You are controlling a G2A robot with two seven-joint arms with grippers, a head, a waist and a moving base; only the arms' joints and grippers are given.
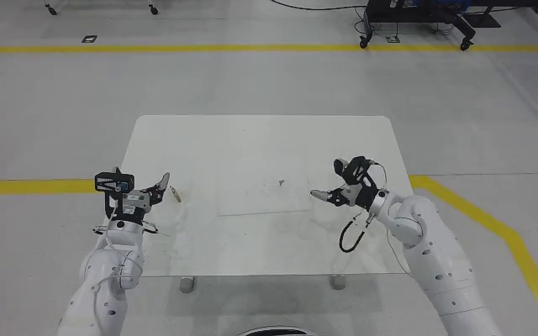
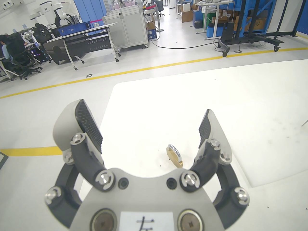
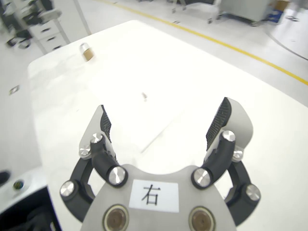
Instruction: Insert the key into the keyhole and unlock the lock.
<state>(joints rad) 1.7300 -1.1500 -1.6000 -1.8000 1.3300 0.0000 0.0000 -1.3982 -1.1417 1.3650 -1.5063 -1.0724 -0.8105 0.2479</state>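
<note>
- Left wrist view: the left gripper (image 2: 145, 114) is spread wide and holds nothing; the lock (image 2: 174, 156) lies on its side on the table (image 2: 240, 97) just beside it, untouched.
- The right gripper (image 3: 164, 108) is equally wide open and empty, well apart from the lock.
- The key (image 3: 144, 95) lies between the lock and the right gripper.
- Assessment: no step completed; grasping, insertion and turning all remain.

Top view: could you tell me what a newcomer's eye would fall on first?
A small brass padlock with a silver shackle lies on the white table, close to the left gripper, its fingers open. A tiny metal key lies alone near the table's middle, ahead of the open right gripper.
</note>
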